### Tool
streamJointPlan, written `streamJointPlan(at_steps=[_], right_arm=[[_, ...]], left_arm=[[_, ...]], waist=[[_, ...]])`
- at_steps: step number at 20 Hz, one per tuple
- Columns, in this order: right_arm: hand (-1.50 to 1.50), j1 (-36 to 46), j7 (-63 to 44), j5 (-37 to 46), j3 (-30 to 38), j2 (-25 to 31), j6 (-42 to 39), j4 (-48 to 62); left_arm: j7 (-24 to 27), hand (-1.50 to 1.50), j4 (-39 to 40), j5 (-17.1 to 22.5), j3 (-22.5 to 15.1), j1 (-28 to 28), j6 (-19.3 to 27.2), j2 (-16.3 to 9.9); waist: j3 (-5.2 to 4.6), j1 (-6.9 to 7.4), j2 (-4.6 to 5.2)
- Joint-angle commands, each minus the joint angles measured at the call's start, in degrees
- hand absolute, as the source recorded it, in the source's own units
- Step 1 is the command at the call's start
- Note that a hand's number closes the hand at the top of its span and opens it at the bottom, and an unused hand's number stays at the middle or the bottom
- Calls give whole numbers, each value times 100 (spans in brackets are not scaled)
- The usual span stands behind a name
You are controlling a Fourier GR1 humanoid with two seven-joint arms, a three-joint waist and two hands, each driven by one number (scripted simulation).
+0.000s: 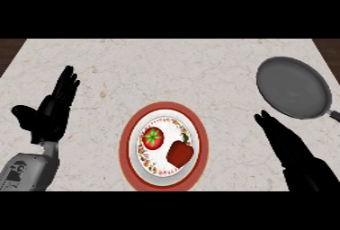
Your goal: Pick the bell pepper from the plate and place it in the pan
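In the head view the bell pepper (pixel 180 153) lies at about four o'clock on the red-rimmed plate (pixel 128 134), just beside a tomato (pixel 153 138) at nine; it is dark red, lumpy and glossy. I judge it light, hollow, fairly stiff and somewhat slippery, best taken across its broad middle. The right hand (pixel 287 143) hangs released, fingers straight, between plate and pan (pixel 292 87); the left hand (pixel 51 110) rests open at nine o'clock.

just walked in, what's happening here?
Nothing is held yet. The red bell pepper sits on the red-rimmed plate next to a tomato. The right hand is open, between the plate and the grey pan, which holds nothing. The left hand rests open at the left.
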State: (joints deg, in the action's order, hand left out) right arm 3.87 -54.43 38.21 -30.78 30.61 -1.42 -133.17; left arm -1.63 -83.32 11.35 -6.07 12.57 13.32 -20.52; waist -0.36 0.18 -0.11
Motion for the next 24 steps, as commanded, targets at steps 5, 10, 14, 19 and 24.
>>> streamJointPlan(at_steps=[5, 10, 14, 19, 24], right_arm=[[-150, 2652, -1743, -723, 260, -1282, -1558, 746], [-150, 2870, -1942, -595, -233, -2202, -1410, 1191], [-150, 3154, -1878, -397, -377, -2711, -1424, 1949], [-150, 2989, -2295, -49, -435, -2988, -1481, 2147], [-150, 2755, -1843, 346, -287, -3044, -1257, 2669]], left_arm=[[66, 0, -37, -94, -59, -56, -107, 130], [-154, 0, 89, 36, 282, 151, -298, -65], [-54, 0, 372, -43, 322, 289, -260, 59], [-21, 0, 283, -231, 174, 229, -46, 293], [-104, 0, 257, -233, 289, 303, -78, 248]], waist=[[20, 119, 17], [27, 29, 5], [27, 6, 11], [26, -40, -1], [31, -26, 16]])
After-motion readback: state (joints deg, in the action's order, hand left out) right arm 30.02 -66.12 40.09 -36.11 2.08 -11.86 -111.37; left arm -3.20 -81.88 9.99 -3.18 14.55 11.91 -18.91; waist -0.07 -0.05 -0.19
